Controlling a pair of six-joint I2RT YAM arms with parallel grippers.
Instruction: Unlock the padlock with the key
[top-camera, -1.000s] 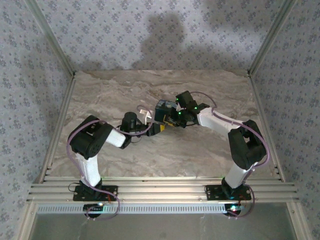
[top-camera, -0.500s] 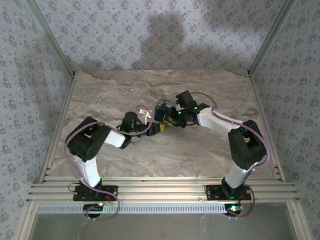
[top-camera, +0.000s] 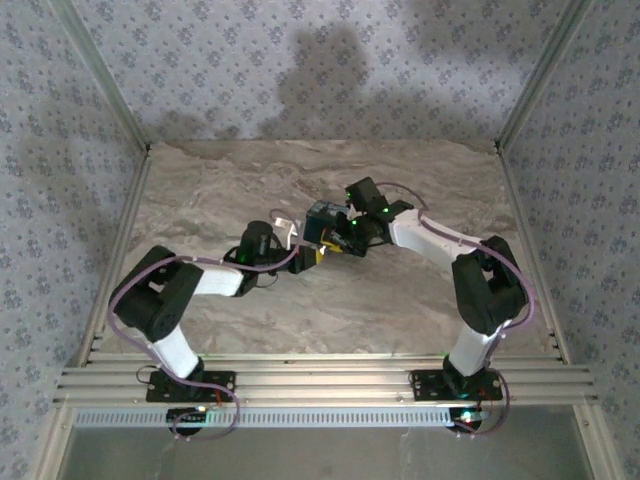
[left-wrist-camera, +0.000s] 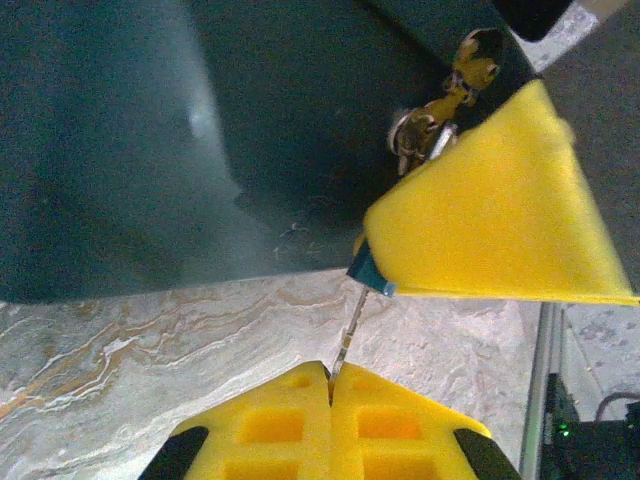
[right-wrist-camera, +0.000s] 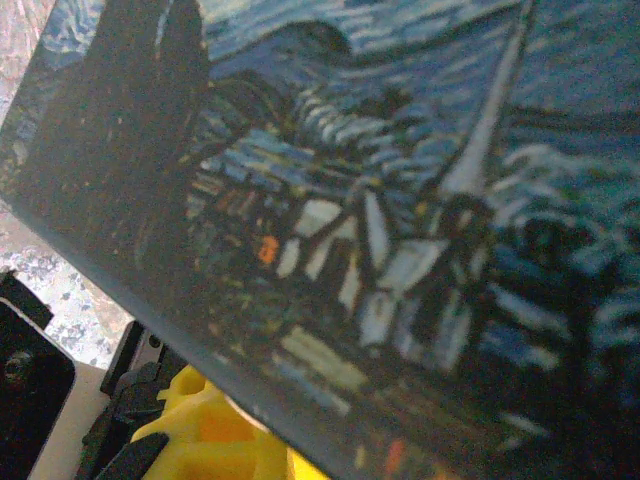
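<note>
Left gripper (left-wrist-camera: 330, 392) closed tight, pinching the key (left-wrist-camera: 348, 325).
Key's thin blade runs from the fingertips up to the padlock's (left-wrist-camera: 200, 130) lower edge. Padlock sits mid-table (top-camera: 400, 300); right gripper (top-camera: 345, 238) looks clamped on it, though its jaws are partly hidden.

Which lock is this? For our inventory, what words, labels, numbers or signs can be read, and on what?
None can be read. The box bears only a painted night-village print, no lettering; the key, seen edge-on, is too slim to tell; the wallpaper carries a flower pattern, no words.
</note>
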